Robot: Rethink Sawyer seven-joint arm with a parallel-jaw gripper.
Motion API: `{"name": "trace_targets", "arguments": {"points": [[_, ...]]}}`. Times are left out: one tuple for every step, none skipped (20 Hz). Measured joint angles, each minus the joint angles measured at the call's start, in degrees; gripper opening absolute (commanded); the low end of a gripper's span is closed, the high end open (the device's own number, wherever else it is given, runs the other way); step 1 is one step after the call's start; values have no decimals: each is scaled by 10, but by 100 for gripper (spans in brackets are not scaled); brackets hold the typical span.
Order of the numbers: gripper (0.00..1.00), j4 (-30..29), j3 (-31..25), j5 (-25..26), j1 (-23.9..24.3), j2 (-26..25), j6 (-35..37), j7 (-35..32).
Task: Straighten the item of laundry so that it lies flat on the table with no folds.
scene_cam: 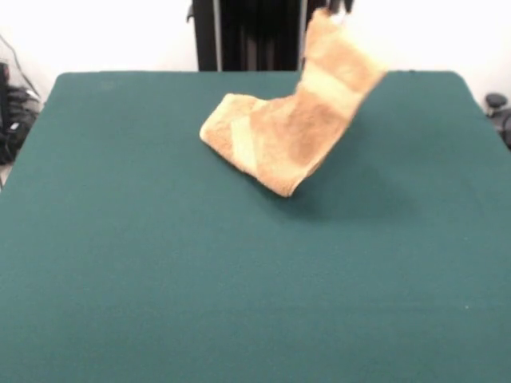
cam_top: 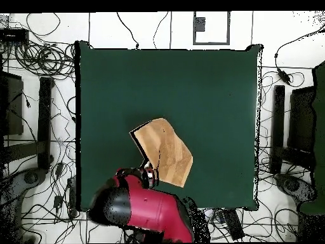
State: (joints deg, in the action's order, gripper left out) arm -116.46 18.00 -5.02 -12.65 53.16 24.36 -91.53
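We held the towel (scene_cam: 291,132) by one corner, pinched in our gripper (scene_cam: 331,9), lifted above the table (scene_cam: 160,263); next we judged it needed dragging out flat.

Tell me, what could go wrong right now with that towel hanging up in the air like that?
The towel is lifted by one end near the gripper, while its other end rests folded on the table.

1. The hold looks like a small pinch at the edge; the cloth might slip out and drop in a heap.
2. The lower end is doubled over; setting it down from here could press that fold in.
3. It hangs toward the table's edge by the robot, so it might land partly off.
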Motion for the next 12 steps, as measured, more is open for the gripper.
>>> {"name": "trace_targets", "arguments": {"points": [[0, 5, 6, 0, -9, 3, 15, -4], [0, 10, 12, 0, -17, 6, 30, -8], [0, 28, 30, 0, -43, 14, 79, -24], [0, 36, 37, 0, -53, 18, 98, -32], [0, 42, 43, 0, -60, 21, 114, -38], [0, 49, 49, 0, -67, 24, 130, -45], [0, 61, 59, 1, -79, 30, 160, -59], [0, 67, 63, 1, -84, 33, 172, -65], [0, 75, 70, 1, -90, 38, 189, -75], [0, 83, 76, 1, -96, 42, 207, -85], [0, 91, 82, 1, -102, 47, 224, -96], [0, 99, 86, 1, -106, 52, 237, -107]]}}
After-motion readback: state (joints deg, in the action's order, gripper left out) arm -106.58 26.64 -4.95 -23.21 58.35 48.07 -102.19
